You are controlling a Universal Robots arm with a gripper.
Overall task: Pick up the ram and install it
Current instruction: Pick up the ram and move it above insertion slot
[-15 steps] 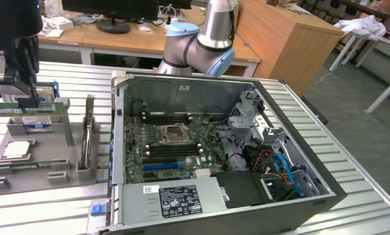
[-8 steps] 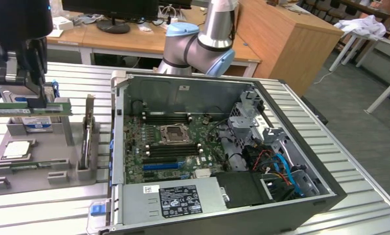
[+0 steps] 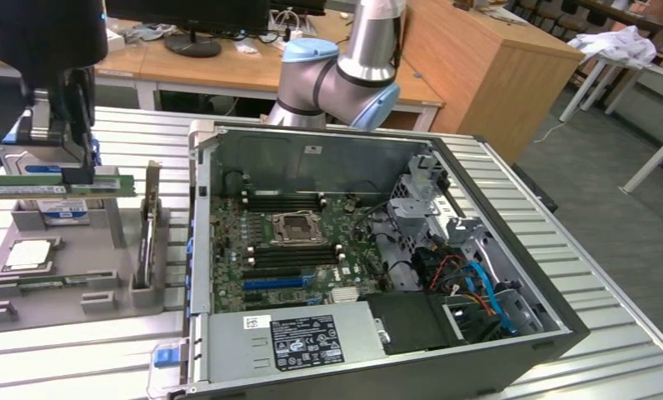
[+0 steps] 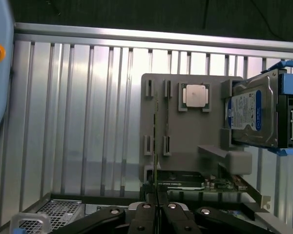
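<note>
We see the jaws pressed almost together, pinching the ram [image 3: 45, 187] by its upper edge. The green stick hangs straight between them, over the grey tray [image 3: 78, 268] lying on the bench [image 3: 98, 354] beneath.

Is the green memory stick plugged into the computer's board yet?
No, the ram is clamped in the jaws over the grey tray, outside the open case.
</note>
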